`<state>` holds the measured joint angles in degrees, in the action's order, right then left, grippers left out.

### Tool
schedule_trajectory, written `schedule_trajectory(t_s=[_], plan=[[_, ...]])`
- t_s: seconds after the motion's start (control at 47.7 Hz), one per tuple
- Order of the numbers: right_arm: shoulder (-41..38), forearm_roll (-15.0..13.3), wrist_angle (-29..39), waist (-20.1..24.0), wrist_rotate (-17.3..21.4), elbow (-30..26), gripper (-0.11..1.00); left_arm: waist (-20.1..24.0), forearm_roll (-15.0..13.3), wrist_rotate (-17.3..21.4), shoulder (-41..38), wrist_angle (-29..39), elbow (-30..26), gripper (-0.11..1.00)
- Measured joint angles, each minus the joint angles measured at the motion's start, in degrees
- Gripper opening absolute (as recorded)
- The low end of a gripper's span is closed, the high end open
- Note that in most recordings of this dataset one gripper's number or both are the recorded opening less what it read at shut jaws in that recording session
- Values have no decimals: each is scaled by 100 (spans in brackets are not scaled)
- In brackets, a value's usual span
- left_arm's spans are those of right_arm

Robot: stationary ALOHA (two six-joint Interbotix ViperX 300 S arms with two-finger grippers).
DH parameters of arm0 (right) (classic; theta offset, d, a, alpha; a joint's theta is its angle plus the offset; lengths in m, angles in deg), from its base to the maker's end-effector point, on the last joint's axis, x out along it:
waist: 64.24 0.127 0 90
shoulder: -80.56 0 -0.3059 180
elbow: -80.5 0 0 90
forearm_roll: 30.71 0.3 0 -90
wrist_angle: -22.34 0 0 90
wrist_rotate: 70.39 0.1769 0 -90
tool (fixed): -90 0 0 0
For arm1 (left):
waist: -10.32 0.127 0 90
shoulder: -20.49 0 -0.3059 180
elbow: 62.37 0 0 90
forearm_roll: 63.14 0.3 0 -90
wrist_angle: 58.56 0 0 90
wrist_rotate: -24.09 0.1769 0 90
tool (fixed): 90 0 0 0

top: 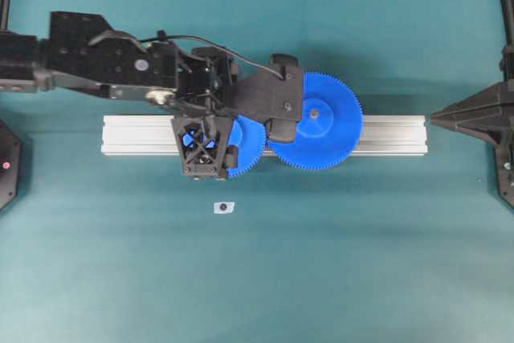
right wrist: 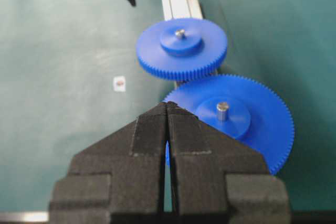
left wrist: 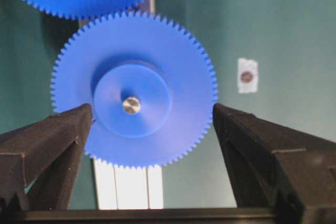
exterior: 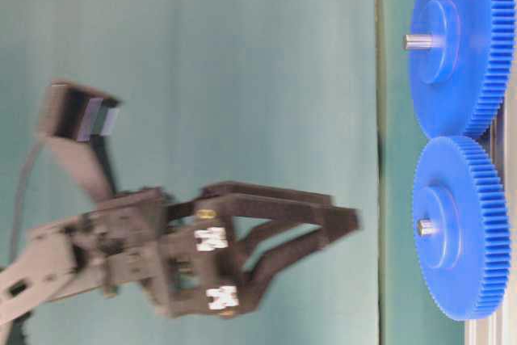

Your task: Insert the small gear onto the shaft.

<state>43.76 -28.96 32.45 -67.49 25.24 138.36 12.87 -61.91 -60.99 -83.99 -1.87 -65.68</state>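
- Small gear (left wrist: 134,90) is sitting on the shaft (left wrist: 131,105), its teeth meeting the larger gear (top: 315,121) on the aluminium rail (top: 385,135).
- Left claw (left wrist: 152,116) is hovering over the small gear, fingers (left wrist: 47,140) spread wide, gripping nothing.
- Right claw (right wrist: 166,109) is waiting at the desk (top: 361,263) edge, fingers pressed together, empty.

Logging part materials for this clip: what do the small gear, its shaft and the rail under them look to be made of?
The small gear looks like moulded blue plastic: uniform matte colour, crisp fine teeth. The shaft seems bare metal, its tip grey and shiny at the hub's centre. The rail is probably extruded aluminium: pale silver, with lengthwise grooves.
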Motion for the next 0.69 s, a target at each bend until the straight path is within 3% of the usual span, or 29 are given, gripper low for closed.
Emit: schedule_trajectory(t_s=[0.692], plan=[[62,0,0,0,0,0,1,0,0,-53,439,237,0,88]])
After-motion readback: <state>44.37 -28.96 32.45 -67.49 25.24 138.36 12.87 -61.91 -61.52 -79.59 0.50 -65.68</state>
